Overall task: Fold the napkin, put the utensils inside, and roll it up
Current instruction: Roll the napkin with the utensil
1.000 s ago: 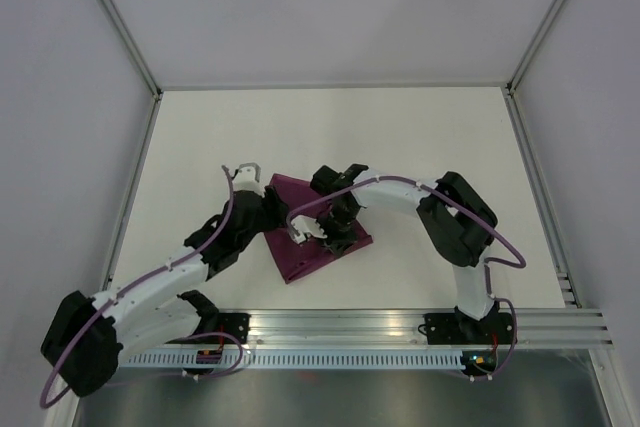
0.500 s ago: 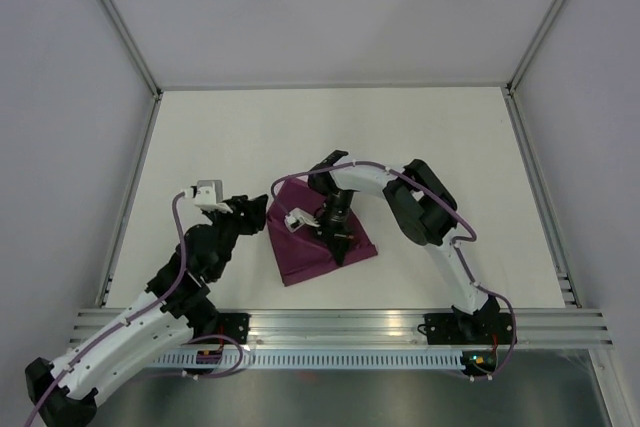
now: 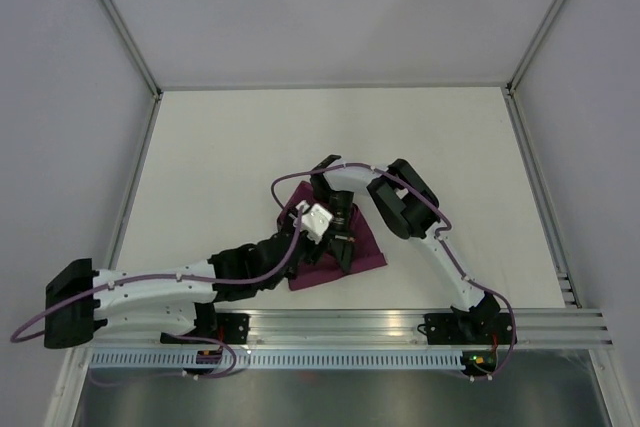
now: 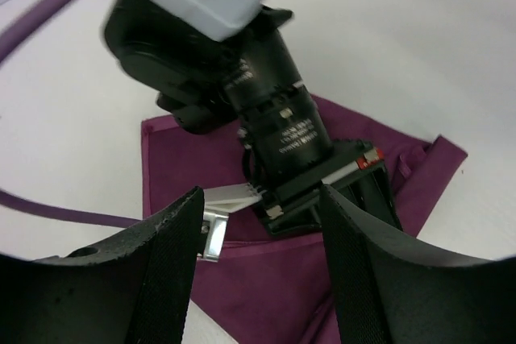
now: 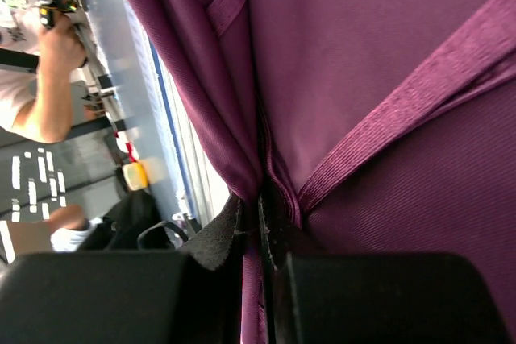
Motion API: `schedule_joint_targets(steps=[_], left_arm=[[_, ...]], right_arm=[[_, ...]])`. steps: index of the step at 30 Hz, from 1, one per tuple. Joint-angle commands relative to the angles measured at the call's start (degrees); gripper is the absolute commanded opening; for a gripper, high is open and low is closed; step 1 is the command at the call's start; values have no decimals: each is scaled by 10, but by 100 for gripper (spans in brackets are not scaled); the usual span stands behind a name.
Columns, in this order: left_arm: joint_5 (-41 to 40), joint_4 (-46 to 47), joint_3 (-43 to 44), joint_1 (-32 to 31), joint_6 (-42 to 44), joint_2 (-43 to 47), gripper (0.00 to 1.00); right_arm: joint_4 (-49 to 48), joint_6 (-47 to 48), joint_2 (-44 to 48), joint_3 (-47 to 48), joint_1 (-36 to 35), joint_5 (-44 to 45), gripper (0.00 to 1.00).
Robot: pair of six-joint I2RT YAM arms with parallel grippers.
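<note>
The dark magenta napkin lies bunched and partly folded on the white table, under both grippers. My right gripper points down onto it. In the right wrist view the right gripper is shut on a pinched fold of the napkin. My left gripper reaches in from the lower left, well above the napkin and close to the right wrist. In the left wrist view the left gripper is open and empty over the napkin, facing the right arm's wrist. No utensils are in view.
The white table is bounded by a metal frame, with a rail along the near edge. The right arm's elbow hangs just right of the napkin. The left arm lies low along the near left.
My left arm has swung from the napkin's left side round to its near side and over it. My right gripper has shifted slightly nearer, still holding the cloth, and the napkin has spread toward the right.
</note>
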State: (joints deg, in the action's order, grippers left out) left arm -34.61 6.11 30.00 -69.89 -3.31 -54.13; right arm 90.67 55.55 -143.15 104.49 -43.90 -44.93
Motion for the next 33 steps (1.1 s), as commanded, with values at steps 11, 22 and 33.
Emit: schedule_joint_targets(steps=[11,22,33], left_arm=[[3,-8,61,-129,38,-214,67],[-41,15,73,-180,1,-326,67],[-95,48,68,-180,27,-384,64]], right_arm=[[-130,4,-58,25,8,95,2],[-128,-3,-67,34,9,97,1],[-122,-2,-72,41,8,97,1]])
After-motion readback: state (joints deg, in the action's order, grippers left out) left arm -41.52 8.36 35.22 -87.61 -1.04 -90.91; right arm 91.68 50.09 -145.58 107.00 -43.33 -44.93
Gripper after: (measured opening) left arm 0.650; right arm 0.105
